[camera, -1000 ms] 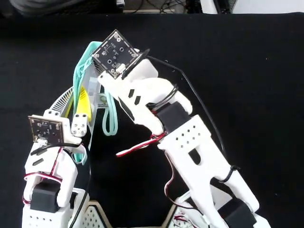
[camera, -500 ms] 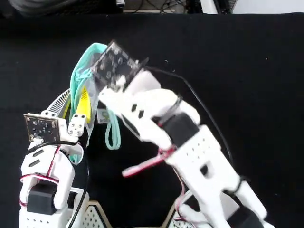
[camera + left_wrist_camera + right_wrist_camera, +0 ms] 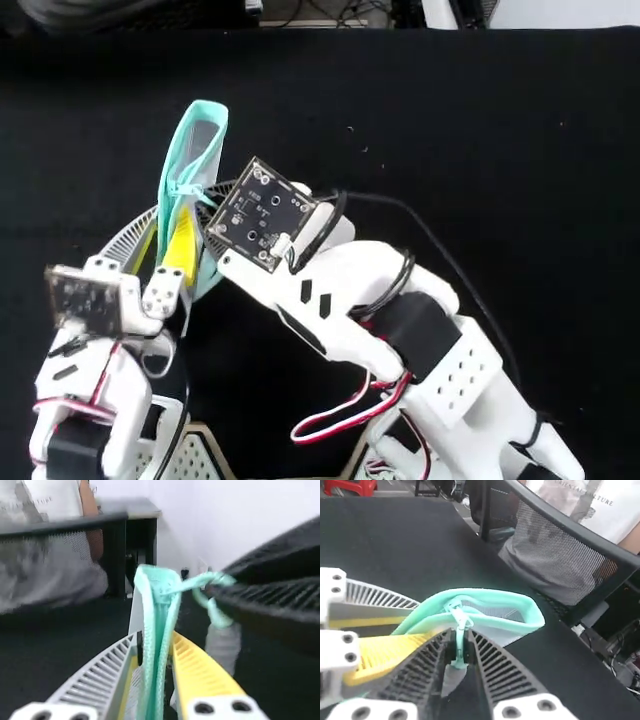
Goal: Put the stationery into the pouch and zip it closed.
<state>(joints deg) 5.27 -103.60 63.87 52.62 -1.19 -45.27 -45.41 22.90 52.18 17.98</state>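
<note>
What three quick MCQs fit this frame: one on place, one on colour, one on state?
1. Where is the pouch?
A) left of centre, gripped by the left pincer and right pincer
B) at the far right
C) lying flat, untouched
2. Pouch colour?
A) red
B) teal
C) purple
3. Right pincer?
A) wide open
B) shut on a pen
C) shut on the zip pull

1 A: the high view shows it left of centre, both pincers on it.
2 B: its rim is teal.
3 C: its jaws meet on the pull.
</note>
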